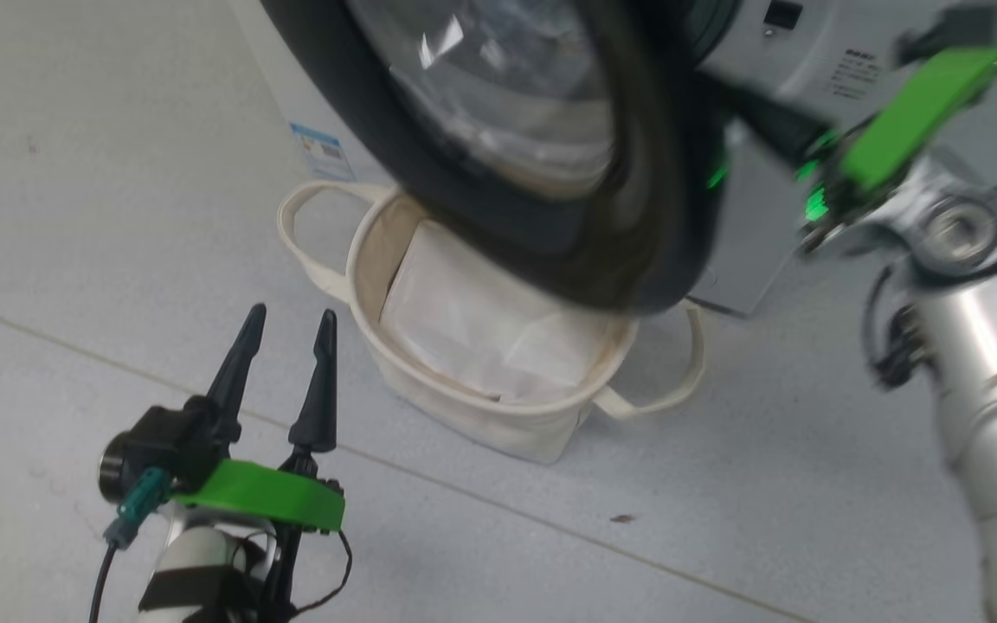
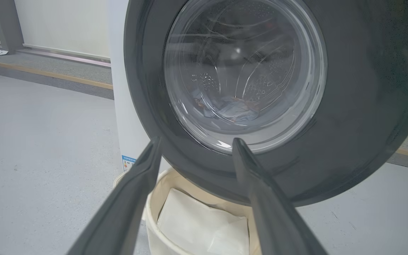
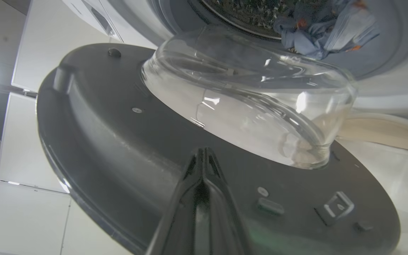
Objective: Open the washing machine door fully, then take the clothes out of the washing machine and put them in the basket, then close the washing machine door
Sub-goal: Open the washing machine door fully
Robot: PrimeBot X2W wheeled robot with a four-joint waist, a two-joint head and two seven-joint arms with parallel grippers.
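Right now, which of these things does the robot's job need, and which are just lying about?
Job: washing machine, washing machine door, clothes inside it, basket.
Lying about: white sheet in the basket, dark speck on the floor.

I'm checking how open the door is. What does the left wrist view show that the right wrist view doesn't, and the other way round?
Left wrist view: the washing machine door's glossy outer face, the left hand open, and a printed label on the washing machine's side.
Right wrist view: the door's inner side with its bulging glass bowl and latch, the grey rubber ring, and the right hand shut, tips toward that inner side.
Both: the door, the clothes and the basket.
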